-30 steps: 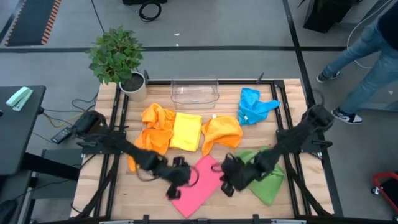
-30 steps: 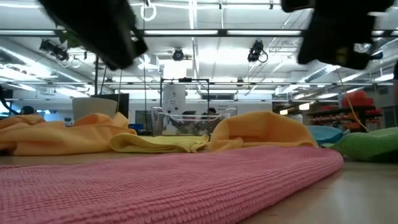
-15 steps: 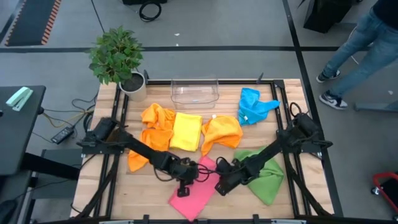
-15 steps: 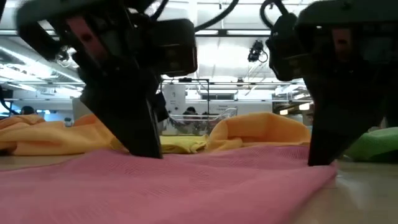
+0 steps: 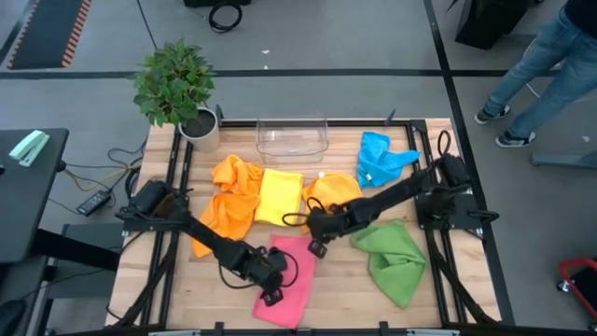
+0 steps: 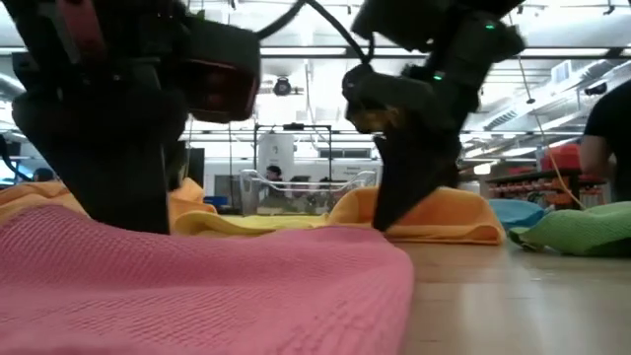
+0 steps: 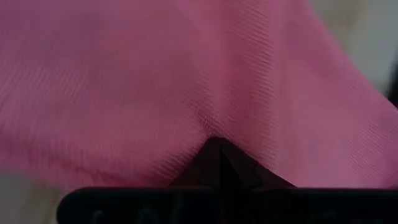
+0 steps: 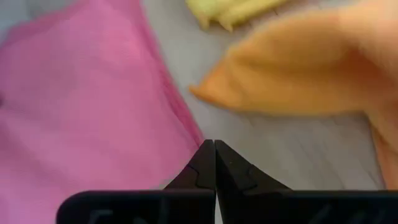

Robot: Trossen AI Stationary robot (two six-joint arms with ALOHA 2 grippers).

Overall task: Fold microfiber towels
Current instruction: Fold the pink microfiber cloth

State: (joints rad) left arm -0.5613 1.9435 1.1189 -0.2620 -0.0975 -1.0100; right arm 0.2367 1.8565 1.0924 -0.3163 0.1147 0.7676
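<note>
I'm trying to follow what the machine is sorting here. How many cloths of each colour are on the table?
Orange: 2
Yellow: 1
Pink: 1
Green: 1
Blue: 1
Total: 6 cloths

Left hand [image 5: 270,297] closed, low, right hand [image 5: 317,248] closed, arm stretched inward

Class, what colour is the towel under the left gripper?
Pink towel, clearest in the high view.
</note>
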